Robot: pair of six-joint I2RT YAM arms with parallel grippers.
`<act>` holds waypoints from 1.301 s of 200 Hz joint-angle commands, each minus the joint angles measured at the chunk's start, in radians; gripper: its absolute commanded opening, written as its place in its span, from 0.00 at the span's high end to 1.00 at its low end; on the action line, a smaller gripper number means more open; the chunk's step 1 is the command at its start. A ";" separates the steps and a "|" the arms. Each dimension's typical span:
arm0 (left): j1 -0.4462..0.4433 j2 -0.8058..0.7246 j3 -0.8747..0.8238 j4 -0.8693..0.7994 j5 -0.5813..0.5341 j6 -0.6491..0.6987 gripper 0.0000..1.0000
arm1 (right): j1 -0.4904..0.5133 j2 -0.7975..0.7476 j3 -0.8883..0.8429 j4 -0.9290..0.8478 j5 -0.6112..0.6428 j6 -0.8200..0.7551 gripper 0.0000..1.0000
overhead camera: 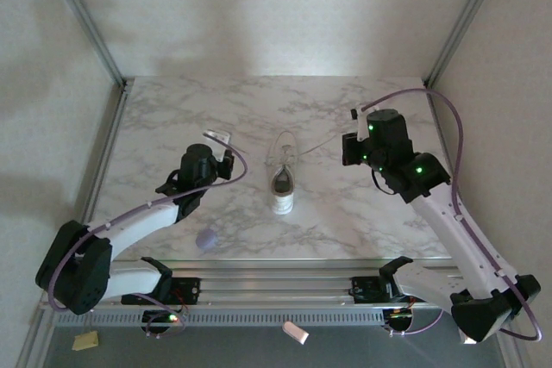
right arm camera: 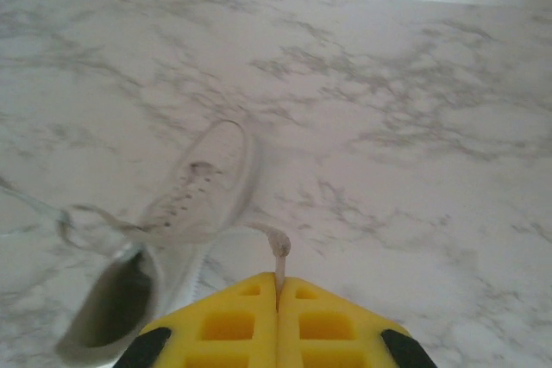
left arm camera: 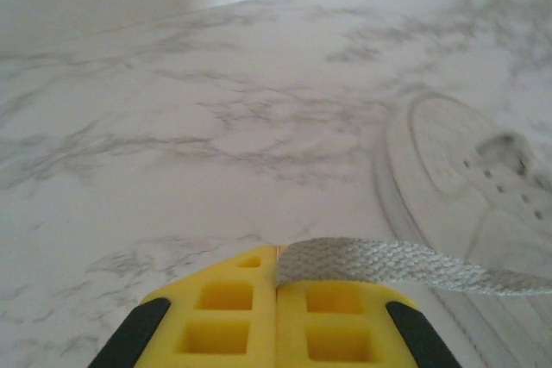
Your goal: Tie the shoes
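Note:
The white low-top shoe (overhead camera: 283, 171) lies in the middle of the marble table, toe pointing away from the arms. My left gripper (overhead camera: 226, 161) sits to the shoe's left, its yellow pads (left arm camera: 224, 308) shut on a flat white lace (left arm camera: 405, 265) that runs right toward the shoe (left arm camera: 466, 170). On the shoe's right, my right gripper (overhead camera: 349, 148) is shut on the other lace (right arm camera: 280, 252), whose end sticks up between the pads (right arm camera: 228, 327). From there that lace curves back to the shoe (right arm camera: 194, 196). A thin stretch of lace (overhead camera: 323, 146) spans from shoe to right gripper.
A small lavender blob (overhead camera: 206, 240) rests near the front edge, by the left arm. Metal frame posts (overhead camera: 108, 66) stand at the table's back corners, walls close behind. A rail (overhead camera: 276, 286) with the arm bases runs along the near edge.

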 commanded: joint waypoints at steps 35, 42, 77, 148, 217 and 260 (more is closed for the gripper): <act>0.016 -0.034 0.015 -0.033 -0.102 -0.226 1.00 | -0.166 0.016 -0.181 0.022 0.066 0.101 1.00; 0.017 -0.035 0.014 -0.030 -0.092 -0.230 1.00 | -0.192 0.011 -0.206 0.033 0.062 0.112 1.00; 0.056 -0.033 0.024 -0.029 -0.039 -0.256 1.00 | -0.305 -0.035 -0.323 0.086 0.037 0.161 1.00; 0.100 0.018 0.055 -0.092 -0.134 -0.318 1.00 | -0.456 -0.053 -0.484 0.144 0.117 0.216 1.00; 0.162 0.041 0.145 -0.119 -0.270 -0.336 1.00 | -0.570 -0.080 -0.529 0.189 0.126 0.205 1.00; 0.174 0.082 0.179 -0.137 -0.257 -0.331 1.00 | -0.609 -0.044 -0.537 0.238 0.148 0.231 1.00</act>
